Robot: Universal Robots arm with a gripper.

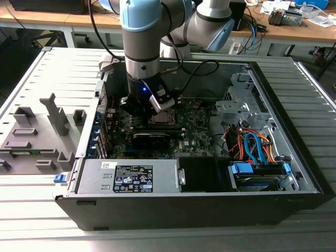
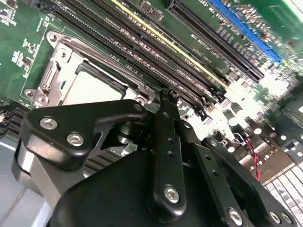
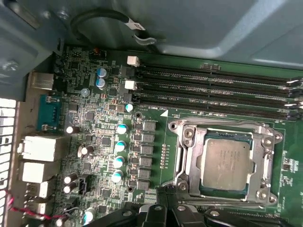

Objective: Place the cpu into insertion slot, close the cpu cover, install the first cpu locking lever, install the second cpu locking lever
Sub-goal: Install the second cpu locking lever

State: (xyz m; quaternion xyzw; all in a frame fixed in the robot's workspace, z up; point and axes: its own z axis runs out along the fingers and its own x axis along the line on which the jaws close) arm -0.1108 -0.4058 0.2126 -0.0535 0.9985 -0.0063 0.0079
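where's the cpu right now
The cpu sits in its socket on the motherboard, framed by the cpu cover, beside the long memory slots in the first wrist view.

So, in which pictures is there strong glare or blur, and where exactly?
Second wrist view: the board washes out white at one edge, and the chip glares pale; the end effector up close looks sharp. First wrist view: even light, chip sharp. Exterior view: a small blue light glows on the arm.

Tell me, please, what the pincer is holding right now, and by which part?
Nothing: the pincer sits at the edge of the socket, where the silver-grey square cpu already lies.
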